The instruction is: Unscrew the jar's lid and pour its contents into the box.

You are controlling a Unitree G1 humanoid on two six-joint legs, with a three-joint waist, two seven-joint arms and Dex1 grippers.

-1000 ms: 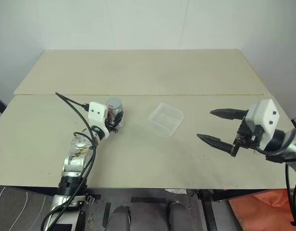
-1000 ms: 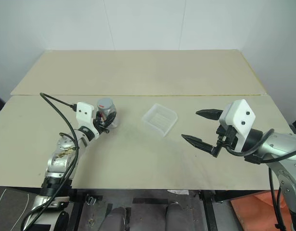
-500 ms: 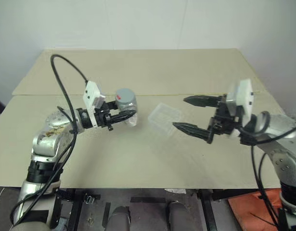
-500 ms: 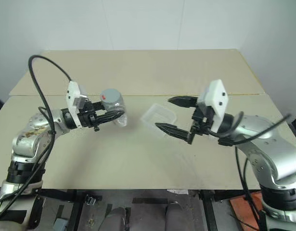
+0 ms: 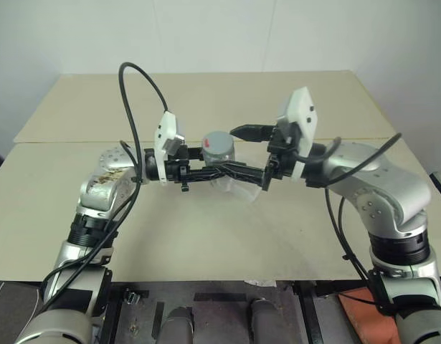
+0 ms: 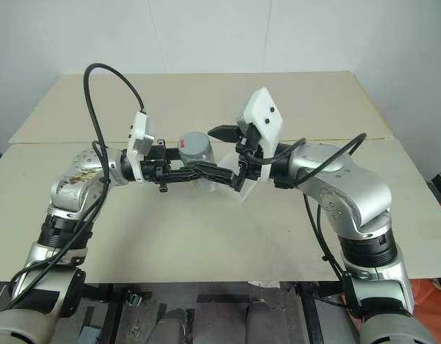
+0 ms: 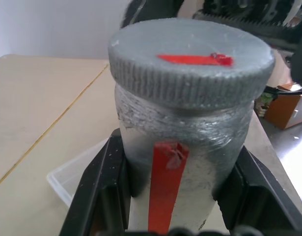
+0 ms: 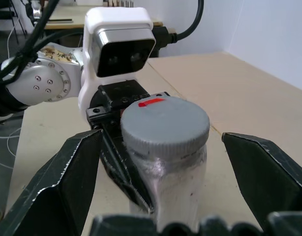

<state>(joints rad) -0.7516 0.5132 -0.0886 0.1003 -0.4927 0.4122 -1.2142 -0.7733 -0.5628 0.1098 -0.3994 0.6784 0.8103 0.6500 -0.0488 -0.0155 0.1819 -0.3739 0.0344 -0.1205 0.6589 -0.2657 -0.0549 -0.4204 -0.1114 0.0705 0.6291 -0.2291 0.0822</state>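
Both arms meet mid-desk, jar held up between them.

I've got the left pincer point(image 5: 221, 172) level, pointing across to the right, clamped on the jar point(image 5: 219, 151) below its cap; jar upright, lifted above the desk point(image 5: 206, 236). Right pincer point(image 5: 252, 154) points in from the other side, spread wide, one finger point(image 8: 263, 169) on each side of the lid point(image 8: 165, 124), not touching it as far as I can see. Lid is on the jar, red strip on top. Jar wall is cloudy, contents can't be made out. The box point(image 7: 74, 172) sits on the desk just beneath and behind the jar; it looks empty in the left wrist view.
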